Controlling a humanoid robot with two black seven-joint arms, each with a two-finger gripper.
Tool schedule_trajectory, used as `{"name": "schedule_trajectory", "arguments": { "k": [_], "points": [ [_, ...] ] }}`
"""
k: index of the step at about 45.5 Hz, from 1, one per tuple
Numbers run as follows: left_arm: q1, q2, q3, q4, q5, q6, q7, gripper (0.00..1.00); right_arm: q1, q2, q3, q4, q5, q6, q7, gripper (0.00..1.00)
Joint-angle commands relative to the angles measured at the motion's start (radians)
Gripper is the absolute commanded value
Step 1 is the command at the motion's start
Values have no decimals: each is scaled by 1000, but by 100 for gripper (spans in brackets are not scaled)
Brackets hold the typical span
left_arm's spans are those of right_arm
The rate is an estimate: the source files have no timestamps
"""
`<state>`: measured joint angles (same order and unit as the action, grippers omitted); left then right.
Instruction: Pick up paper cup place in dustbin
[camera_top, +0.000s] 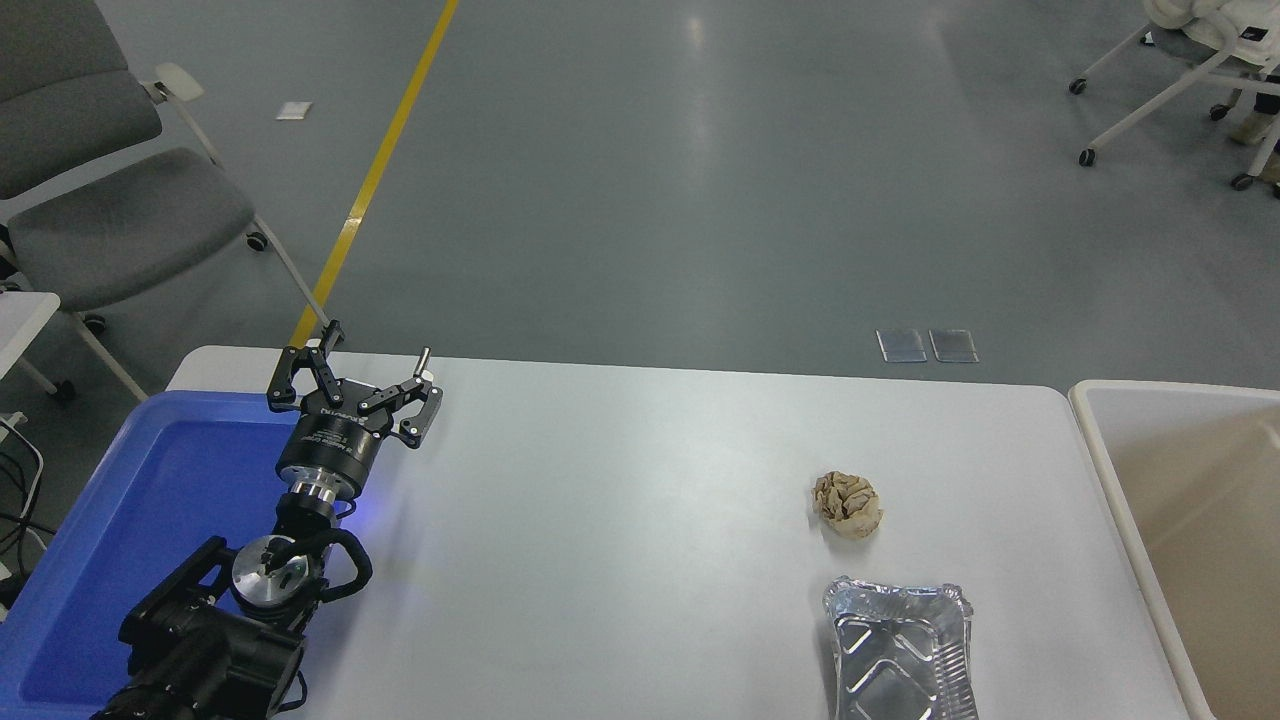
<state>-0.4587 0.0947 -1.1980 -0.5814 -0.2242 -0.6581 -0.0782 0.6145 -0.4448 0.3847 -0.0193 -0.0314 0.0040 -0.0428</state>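
Note:
The paper cup is out of view. The dustbin, with an off-white rounded rim and beige inner walls, stands at the table's right end and runs off the picture's right edge. My left gripper is parked at the lower left above the table's far left corner, open with nothing between its fingers. The right arm and its gripper do not show in the head view.
A crumpled tan paper ball lies right of the table's middle, and a silver foil tray sits just in front of it at the near edge. A blue plastic tray fills the left end. Grey chairs stand on the floor at far left.

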Motion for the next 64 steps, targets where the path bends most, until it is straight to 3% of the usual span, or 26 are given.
{"name": "schedule_trajectory", "arguments": {
  "k": [1,10,17,28,33,46,64],
  "points": [
    [0,0,0,0,-1,0,0,99,85,-120,-1,214,-1,2,0,100],
    [0,0,0,0,-1,0,0,99,183,-322,-4,577,-24,4,0,100],
    [0,0,0,0,-1,0,0,99,309,-422,-58,791,-122,-5,-3,100],
    [0,0,2,0,0,0,0,99,740,-485,-490,1019,-148,-71,-6,100],
    [0,0,2,0,0,0,0,99,964,-456,-781,1076,-142,-101,-5,100],
    [0,0,2,0,0,0,0,99,1430,-241,-1388,1225,-142,-41,6,100],
    [0,0,2,0,0,0,0,99,1662,-52,-1564,1492,-163,263,6,100]
  ]
}}
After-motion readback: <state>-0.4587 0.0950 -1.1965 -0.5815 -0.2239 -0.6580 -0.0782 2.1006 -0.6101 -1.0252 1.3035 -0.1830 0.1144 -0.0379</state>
